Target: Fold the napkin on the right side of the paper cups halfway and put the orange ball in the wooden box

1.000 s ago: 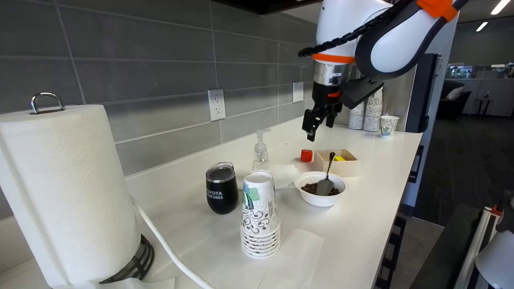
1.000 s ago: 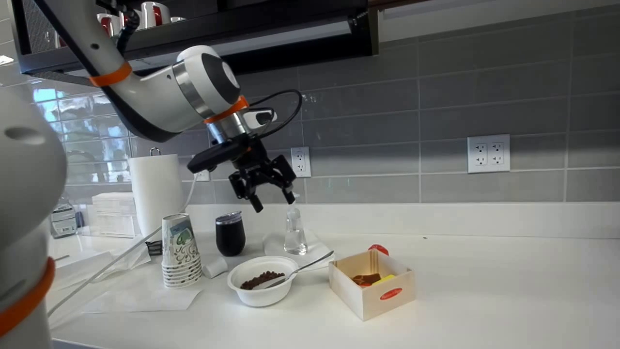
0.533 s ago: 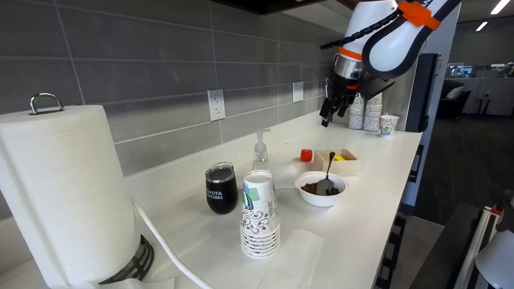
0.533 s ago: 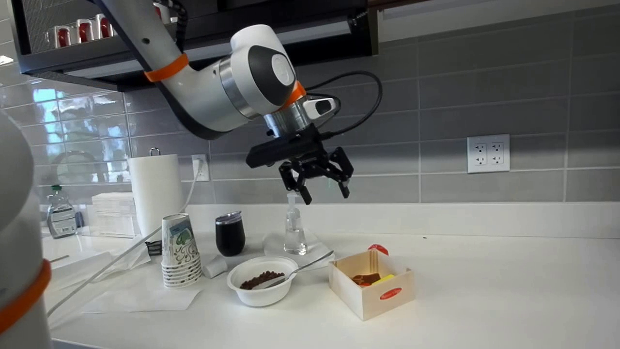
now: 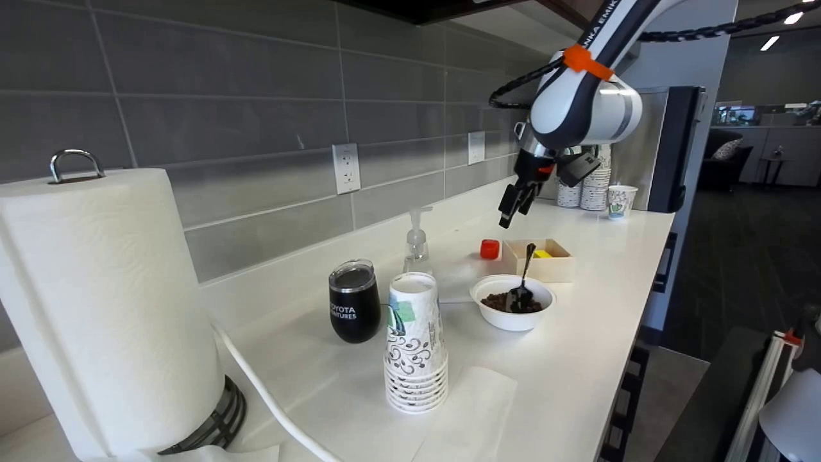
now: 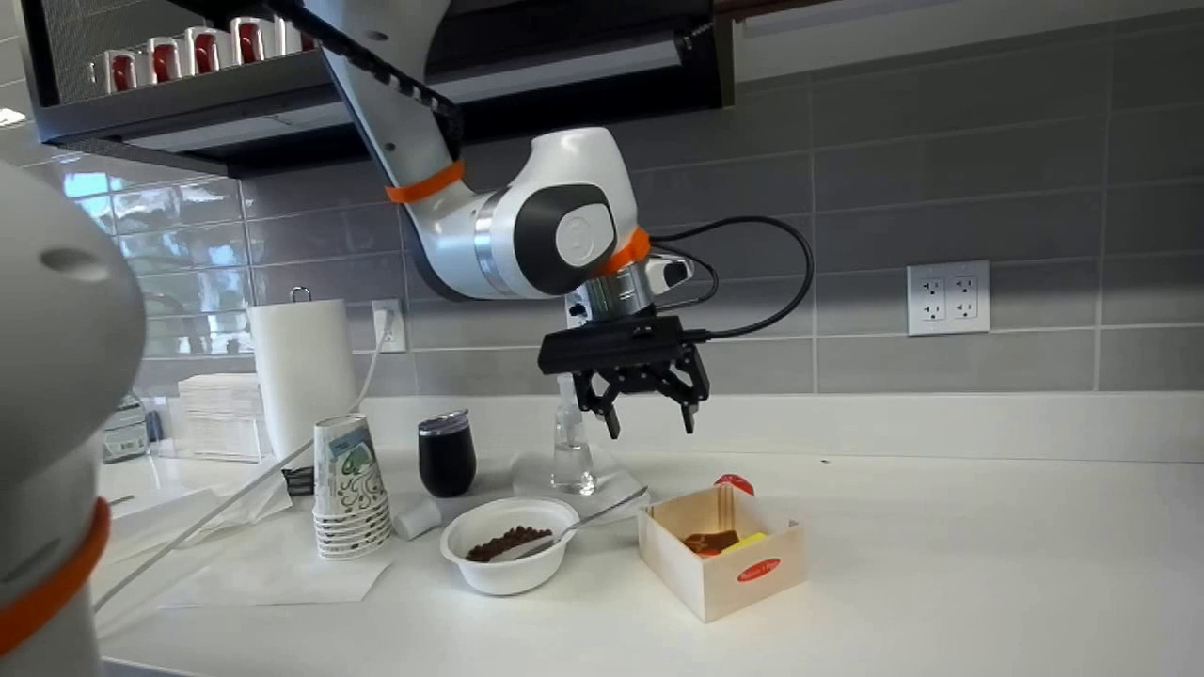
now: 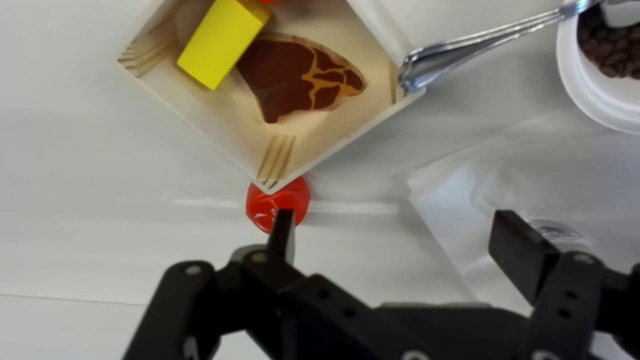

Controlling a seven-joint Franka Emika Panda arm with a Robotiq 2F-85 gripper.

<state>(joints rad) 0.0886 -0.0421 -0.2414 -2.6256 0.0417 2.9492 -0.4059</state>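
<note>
Cups (image 6: 350, 494), napkin (image 5: 482, 404), box (image 6: 729, 585) on counter (image 6: 969, 564)

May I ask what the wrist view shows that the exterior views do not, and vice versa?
Only the wrist view shows nearly the whole outline of the brown piece in the wooden box; elsewhere at most part shows.
Only the exterior views show the paper cups, the napkin by them, the black tumbler and the paper-towel roll.
All share the wooden box, the yellow block in it, the red object near it, the white bowl and the open gripper.
</note>
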